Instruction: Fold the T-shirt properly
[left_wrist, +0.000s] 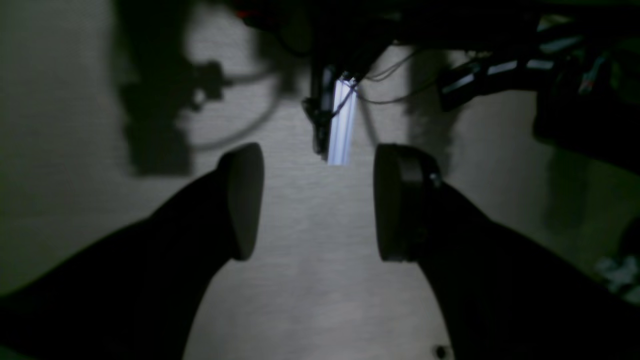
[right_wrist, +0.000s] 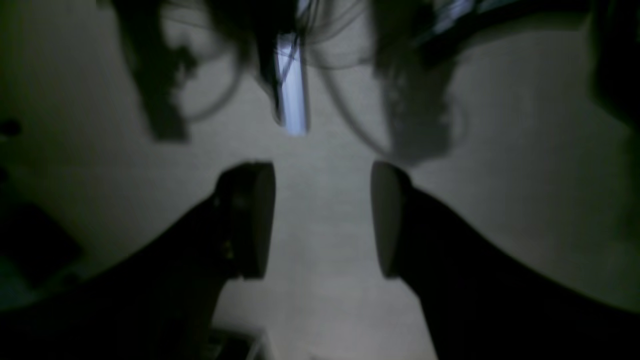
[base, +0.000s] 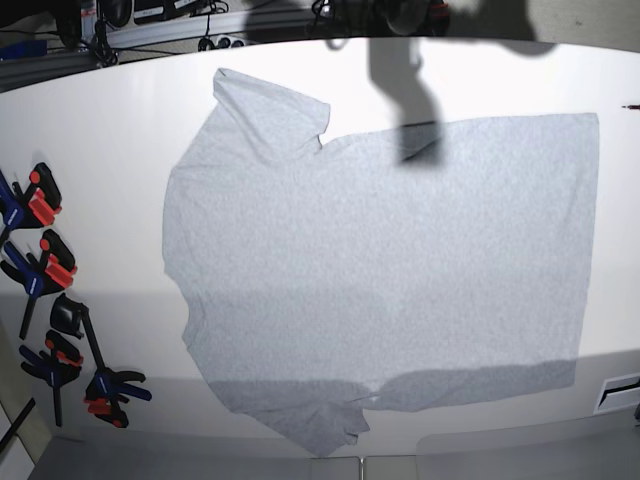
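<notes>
T-shirt (base: 390, 270) lies flat on the white bench (base: 100, 140), plain grey side up, spread nearly full width. Neck end toward the left, hem at the right edge. One sleeve points up at top left, the other down at the bottom edge. Row of red, blue and black clamps (base: 55, 320) along the bench's left edge, apart from the shirt. Shadow falls across the shirt's top and bottom.

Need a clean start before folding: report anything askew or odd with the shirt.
The T-shirt lies flat, spread sideways on the white table. Only its lower sleeve looks odd: its tip is bunched and folded over near the table's front edge.
</notes>
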